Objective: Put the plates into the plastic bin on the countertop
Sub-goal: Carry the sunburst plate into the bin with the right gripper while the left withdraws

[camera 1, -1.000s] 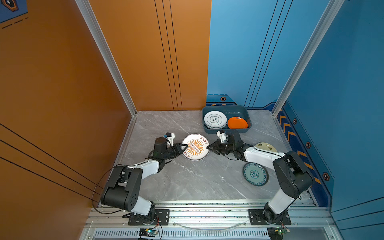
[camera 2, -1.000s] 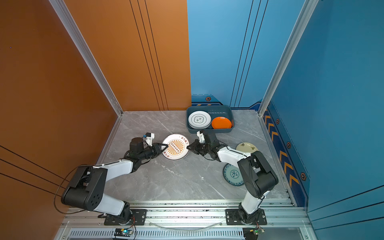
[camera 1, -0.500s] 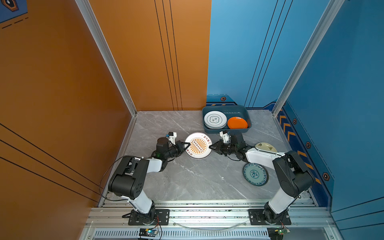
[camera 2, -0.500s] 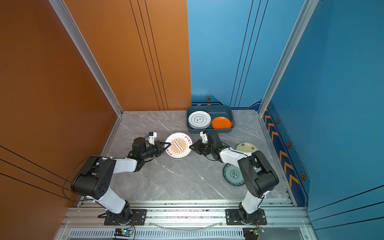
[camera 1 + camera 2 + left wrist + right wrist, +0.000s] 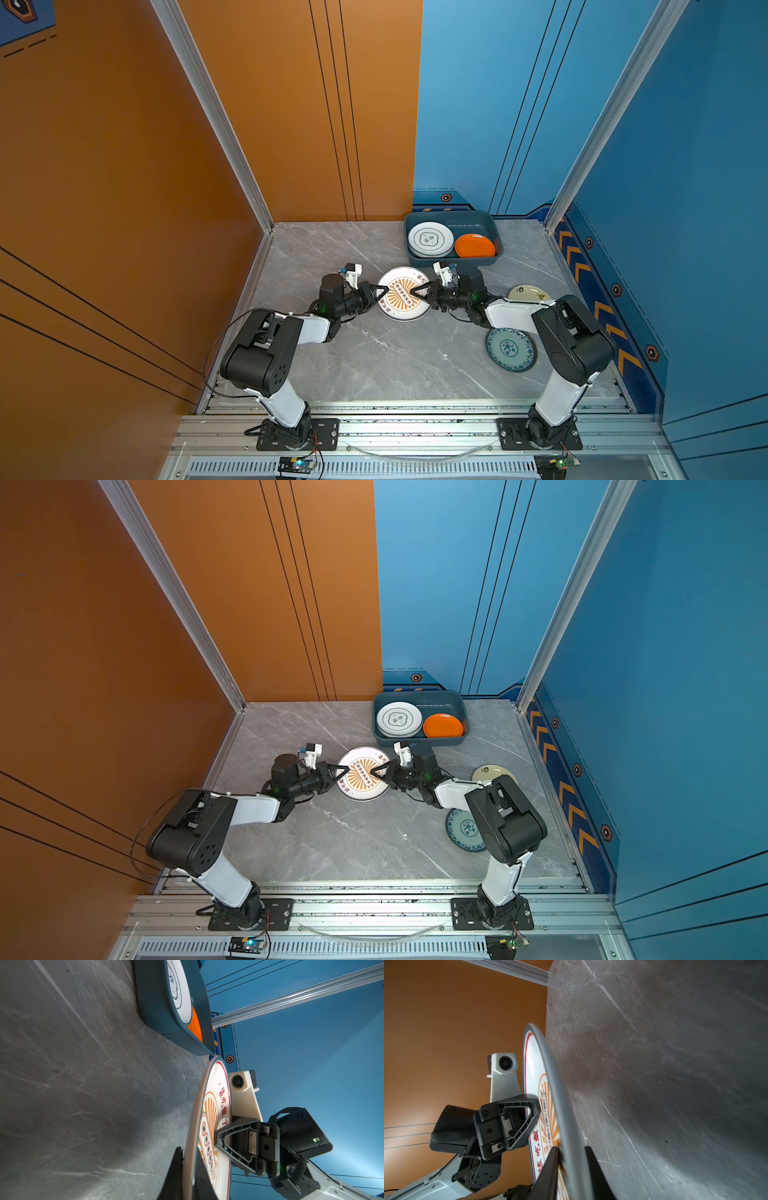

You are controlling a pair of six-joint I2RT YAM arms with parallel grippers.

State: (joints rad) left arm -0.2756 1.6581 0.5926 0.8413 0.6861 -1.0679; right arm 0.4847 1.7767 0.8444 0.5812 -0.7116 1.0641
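1. The countertop fills the floor of the booth, grey marble with white veins, and both arms reach in low over it from the front rail.
2. The plastic bin sits at the back, right of centre, against the blue wall.
3. And here's the action: the sunburst plate is mid-counter, just in front of the bin, pinched from the left side. Both wrist views show it clear of the marble with its shadow beneath.
4. In the bin's left half, the white emblem plate tops a small stack.
5. The teal floral plate lies flat on the counter at front right, beside the right arm.
6. The orange plate is in the bin's right half, touching the white stack.
7. The cream plate lies by the right rail, partly hidden behind the right arm.
8. The left gripper is clamped on the sunburst plate's left rim, fingers either side of it.
9. The right gripper is closing on the opposite rim, fingers not yet tight against both faces.
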